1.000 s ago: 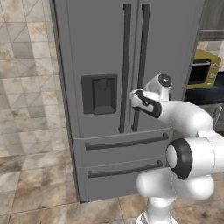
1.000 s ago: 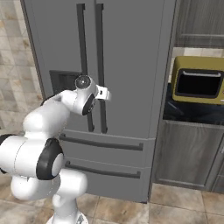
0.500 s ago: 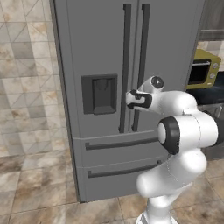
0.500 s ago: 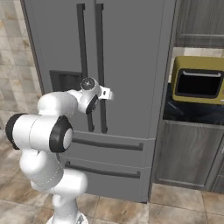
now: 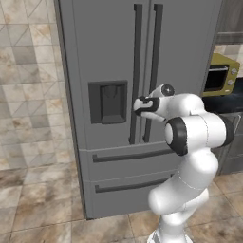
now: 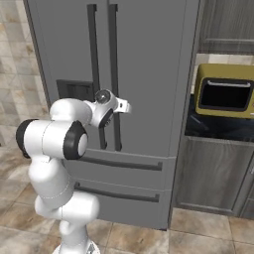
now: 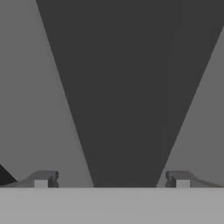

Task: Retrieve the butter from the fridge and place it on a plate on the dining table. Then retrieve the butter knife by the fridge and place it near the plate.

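Jaws stand wide apart on the gripper point(image 7: 112, 179), one dark fingertip on each side of a dark vertical handle point(image 7: 127, 87) that runs up between them, and nothing is clamped yet. Over the last second the arm has folded in closer to the fridge point(image 5: 109, 57): the elbow, which sat low and out to the side, now rides high in front of the lower doors, and the hand point(image 5: 144, 105) has pushed forward until it sits right against the pair of long handles at the middle seam. From the left base view it appears to meet the left door's handle point(image 5: 136, 71), with the right door's handle point(image 5: 155, 71) just beside it, though I cannot say for sure which of the two is straddled. The opening has also begun to narrow very slightly, which I read as the start of a grasp rather than a finished one. Both doors are shut, and the two drawers point(image 6: 119, 178) below are shut as well, so the butter is hidden, presumably inside. That puts the task at its very first step: closing on the handle and pulling a door open comes before anything else. The main risk I see is a shallow hold, since the fingertips reach only a little past the handle's front face. A yellow oven point(image 6: 225, 92) sits on the dark counter point(image 6: 218, 126) to the right, well clear of the arm.
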{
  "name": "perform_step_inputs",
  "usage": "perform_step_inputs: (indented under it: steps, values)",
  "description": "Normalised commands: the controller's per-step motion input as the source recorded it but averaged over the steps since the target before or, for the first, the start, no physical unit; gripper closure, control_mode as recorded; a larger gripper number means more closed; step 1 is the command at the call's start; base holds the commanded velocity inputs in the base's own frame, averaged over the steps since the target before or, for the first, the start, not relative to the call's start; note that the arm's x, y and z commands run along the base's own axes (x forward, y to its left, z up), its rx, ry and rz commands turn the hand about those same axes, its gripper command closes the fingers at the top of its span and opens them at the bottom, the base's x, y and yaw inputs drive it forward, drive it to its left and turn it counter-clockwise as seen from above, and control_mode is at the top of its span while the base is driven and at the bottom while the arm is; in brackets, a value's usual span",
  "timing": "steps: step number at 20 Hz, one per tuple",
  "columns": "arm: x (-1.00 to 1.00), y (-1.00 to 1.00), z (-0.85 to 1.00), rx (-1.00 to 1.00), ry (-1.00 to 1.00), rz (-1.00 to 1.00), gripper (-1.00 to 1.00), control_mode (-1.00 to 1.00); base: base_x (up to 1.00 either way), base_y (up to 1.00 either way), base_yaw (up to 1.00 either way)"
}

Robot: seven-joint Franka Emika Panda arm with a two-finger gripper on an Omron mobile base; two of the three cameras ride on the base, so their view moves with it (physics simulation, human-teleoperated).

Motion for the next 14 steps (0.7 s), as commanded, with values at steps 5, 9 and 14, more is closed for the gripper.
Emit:
perform_step_inputs:
  steps: [5, 9, 14]
  values:
    - [0.33, -0.16, -0.18, 0.0, -0.04, 0.0, 1.0, -1.0, 0.0, 0.0, 0.0]
    - [0.08, -0.37, 0.0, 0.04, 0.0, 0.0, 1.0, -1.0, 0.0, 0.0, 0.0]
    - [-0.42, -0.64, 0.0, 0.0, 0.01, -0.07, 1.0, -1.0, 0.0, 0.0, 0.0]
